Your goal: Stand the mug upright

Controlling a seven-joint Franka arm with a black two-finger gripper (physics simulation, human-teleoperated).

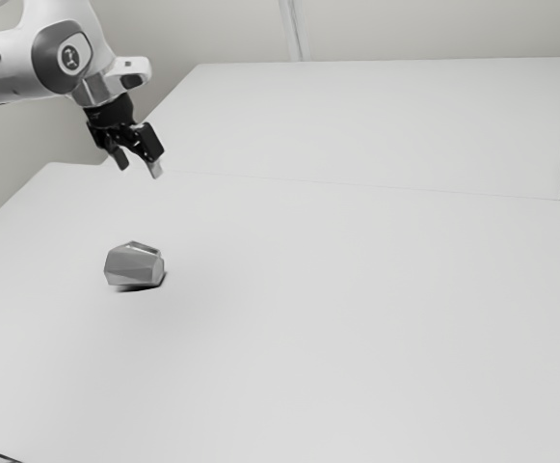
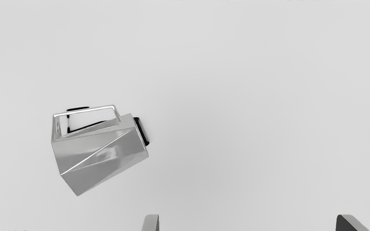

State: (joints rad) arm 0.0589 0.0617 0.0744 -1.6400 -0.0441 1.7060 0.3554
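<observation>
High over the table, my gripper (image 1: 139,168) hangs at the upper left of the exterior view, well above the mug and apart from it. The grey faceted mug (image 1: 133,266) lies on its side on the table. In the wrist view the mug (image 2: 101,154) shows its angular body and a squared handle, off to one side of the gripper (image 2: 247,223). The two fingertips stand wide apart with nothing between them. The inside of the mug is hidden.
The mug rests on a large white table (image 1: 357,318). A white panel (image 1: 376,125) rises beyond the table's far edge in the exterior view. A thin dark line crosses the exterior view's lower left corner.
</observation>
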